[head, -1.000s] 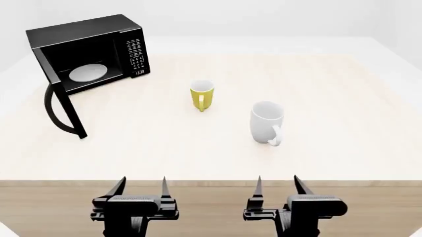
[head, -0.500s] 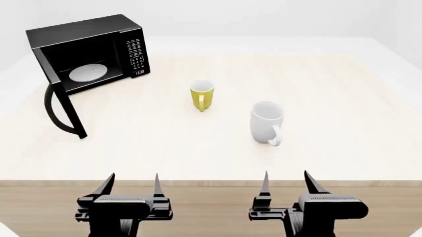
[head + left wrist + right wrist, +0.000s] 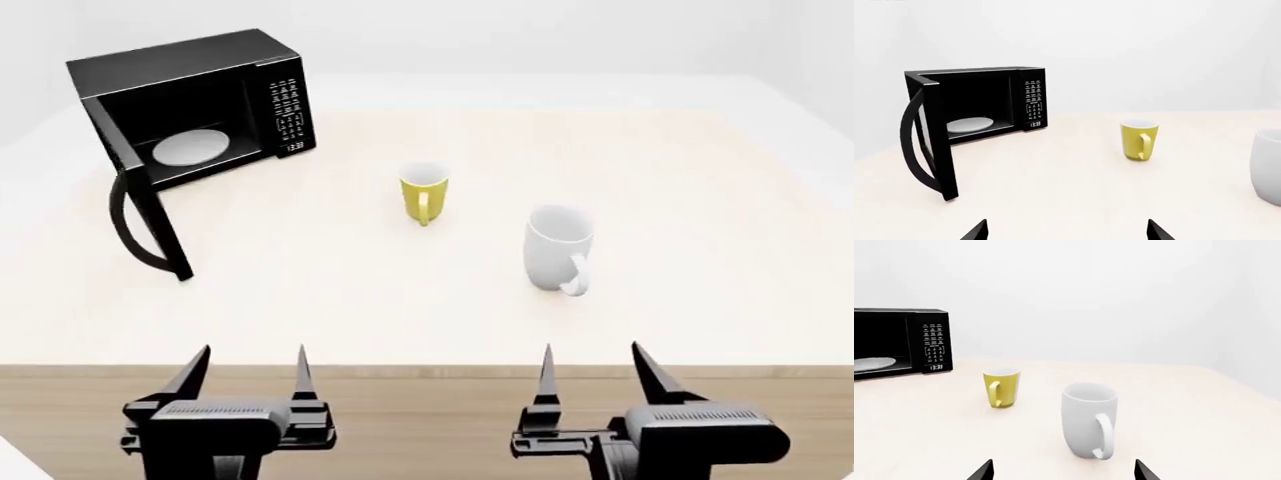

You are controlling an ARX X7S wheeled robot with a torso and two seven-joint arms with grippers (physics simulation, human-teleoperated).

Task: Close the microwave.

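- The microwave (image 3: 200, 100) sits on the table (image 3: 694, 200) at about 10 o'clock from the robot, well apart from both arms.
- Its door (image 3: 150, 222) stands swung wide open, edge-on toward the robot (curved handle on the outer face); the white round plate (image 3: 190, 147) lies inside the cavity.
- The keypad panel (image 3: 288, 115) faces the table's middle.
- A yellow mug (image 3: 424, 193) stands upright near 12 o'clock; a white mug (image 3: 555, 248) stands nearer, toward 1 o'clock, apart from it.
- The left gripper (image 3: 250, 372) hovers at the near table edge, jaws wide, holding nothing.
- The right gripper (image 3: 595, 368) likewise: jaws wide, nothing between them.
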